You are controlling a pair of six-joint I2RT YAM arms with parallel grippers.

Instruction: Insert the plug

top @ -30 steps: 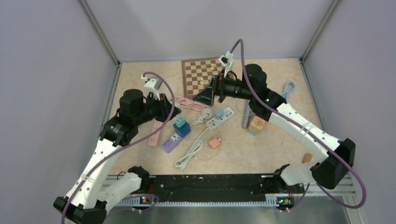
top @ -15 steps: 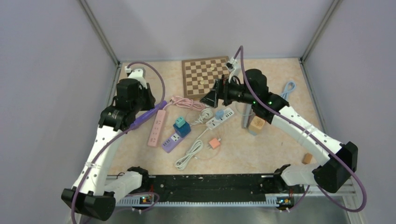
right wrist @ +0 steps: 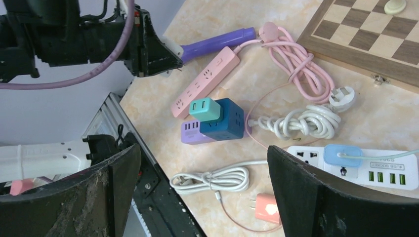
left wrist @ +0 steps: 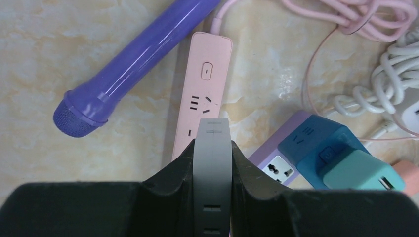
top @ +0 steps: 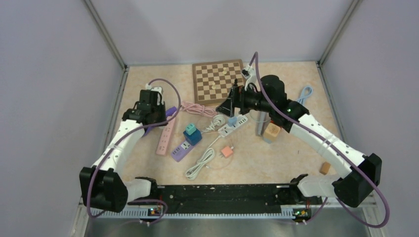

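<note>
A loose salmon plug [top: 227, 151] [right wrist: 267, 208] lies on the table beside a coiled white cable [top: 200, 165]. The pink power strip [top: 166, 136] [left wrist: 202, 98] lies flat with bare sockets. My left gripper [top: 157, 114] [left wrist: 212, 143] hovers over the strip and is closed on a grey slotted plug, held between its black fingers. A purple strip [top: 180, 149] [left wrist: 276, 165] carries a blue adapter [left wrist: 316, 148] topped by a teal plug [left wrist: 363, 173]. My right gripper [top: 226, 106] [right wrist: 202, 163] hangs open and empty above the white strip [top: 236, 124] [right wrist: 365, 168], which has a light-blue plug [right wrist: 342, 153] in it.
A purple microphone [left wrist: 133, 59] lies left of the pink strip. The strip's pink cord [right wrist: 296, 59] is bundled near a chessboard [top: 217, 81]. A wooden block [top: 271, 132] stands by the right arm. A light-blue cable [top: 305, 94] lies far right.
The left arm has swung back and to the left, and its gripper, holding the grey plug, now hangs over the pink strip. The right gripper has drifted slightly right and stays open.
</note>
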